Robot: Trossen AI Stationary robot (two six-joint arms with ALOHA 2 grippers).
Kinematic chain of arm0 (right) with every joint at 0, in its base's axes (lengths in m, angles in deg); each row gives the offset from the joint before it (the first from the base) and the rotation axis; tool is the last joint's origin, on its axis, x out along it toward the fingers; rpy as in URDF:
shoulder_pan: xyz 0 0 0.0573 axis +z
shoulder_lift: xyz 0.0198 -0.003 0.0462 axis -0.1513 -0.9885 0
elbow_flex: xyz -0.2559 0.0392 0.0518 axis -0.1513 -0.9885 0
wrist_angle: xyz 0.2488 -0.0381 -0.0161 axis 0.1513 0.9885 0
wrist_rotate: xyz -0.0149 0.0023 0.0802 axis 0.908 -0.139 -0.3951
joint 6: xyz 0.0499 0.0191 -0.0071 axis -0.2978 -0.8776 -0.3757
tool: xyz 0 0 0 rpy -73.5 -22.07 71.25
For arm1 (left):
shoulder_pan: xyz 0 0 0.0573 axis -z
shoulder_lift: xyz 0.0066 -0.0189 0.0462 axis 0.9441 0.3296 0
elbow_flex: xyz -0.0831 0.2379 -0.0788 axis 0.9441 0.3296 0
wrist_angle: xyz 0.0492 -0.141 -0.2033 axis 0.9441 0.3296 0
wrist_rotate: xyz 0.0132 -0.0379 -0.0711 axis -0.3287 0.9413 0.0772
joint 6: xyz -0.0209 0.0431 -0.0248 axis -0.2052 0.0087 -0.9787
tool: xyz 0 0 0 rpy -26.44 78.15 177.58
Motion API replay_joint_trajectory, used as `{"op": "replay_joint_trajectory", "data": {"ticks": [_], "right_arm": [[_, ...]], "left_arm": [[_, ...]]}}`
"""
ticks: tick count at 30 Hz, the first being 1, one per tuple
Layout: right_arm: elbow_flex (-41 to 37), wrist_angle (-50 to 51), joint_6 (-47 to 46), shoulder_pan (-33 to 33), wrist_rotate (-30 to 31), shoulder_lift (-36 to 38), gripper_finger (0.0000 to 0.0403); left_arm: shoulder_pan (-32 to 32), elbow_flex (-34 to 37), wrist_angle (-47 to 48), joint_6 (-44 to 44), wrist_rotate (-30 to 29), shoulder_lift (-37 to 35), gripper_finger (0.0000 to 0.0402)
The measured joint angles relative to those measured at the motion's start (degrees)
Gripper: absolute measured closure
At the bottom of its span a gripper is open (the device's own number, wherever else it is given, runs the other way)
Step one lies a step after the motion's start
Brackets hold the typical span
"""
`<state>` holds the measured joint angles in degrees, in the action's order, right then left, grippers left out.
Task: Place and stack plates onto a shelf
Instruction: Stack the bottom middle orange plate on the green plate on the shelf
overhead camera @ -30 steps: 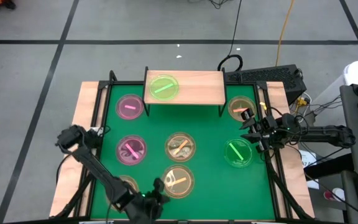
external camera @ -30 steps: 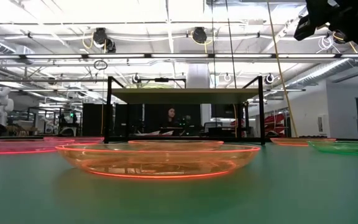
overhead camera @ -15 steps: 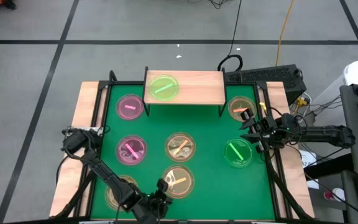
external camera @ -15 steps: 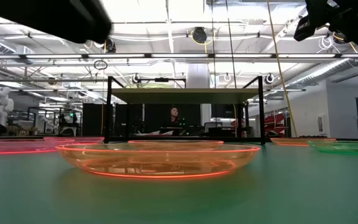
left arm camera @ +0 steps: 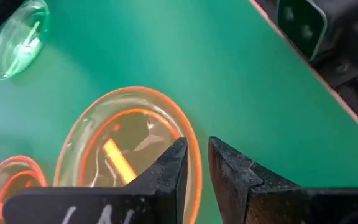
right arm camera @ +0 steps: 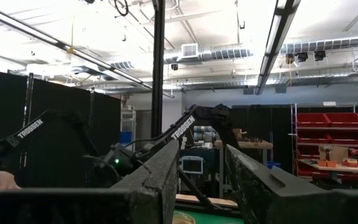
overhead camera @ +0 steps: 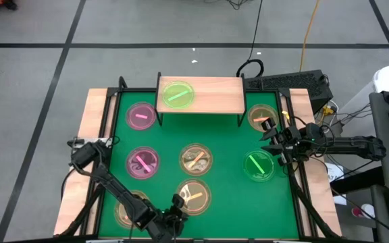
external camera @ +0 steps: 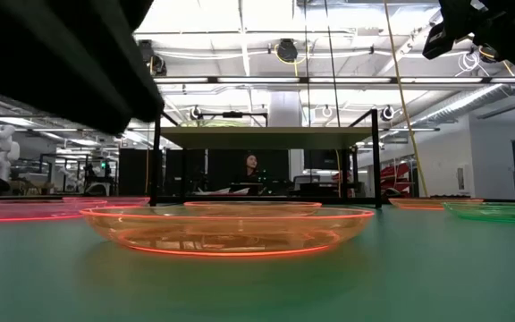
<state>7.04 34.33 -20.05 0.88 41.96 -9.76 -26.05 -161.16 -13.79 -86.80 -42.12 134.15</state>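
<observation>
Now the left gripper has dropped low at the table's near edge, its dark fingers parted from shut to a narrow gap straddling the near rim of an amber translucent round plate, not yet pinching it. This looks like the start of a pick. One green plate already sits on the light-wood shelf at the far edge; seven others lie on the green table. The right gripper hovers above the right side, fingers apart, holding nothing.
</observation>
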Motion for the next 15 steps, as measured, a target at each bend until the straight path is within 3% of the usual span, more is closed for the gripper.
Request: {"op": "replay_joint_trajectory", "data": {"ticks": [15], "right_arm": [[-0.01,0.37,0.00,-0.01,-0.02,0.00,0.0289]], "left_arm": [[-0.97,-0.04,0.20,-0.75,-2.29,3.18,0.0329]]}}
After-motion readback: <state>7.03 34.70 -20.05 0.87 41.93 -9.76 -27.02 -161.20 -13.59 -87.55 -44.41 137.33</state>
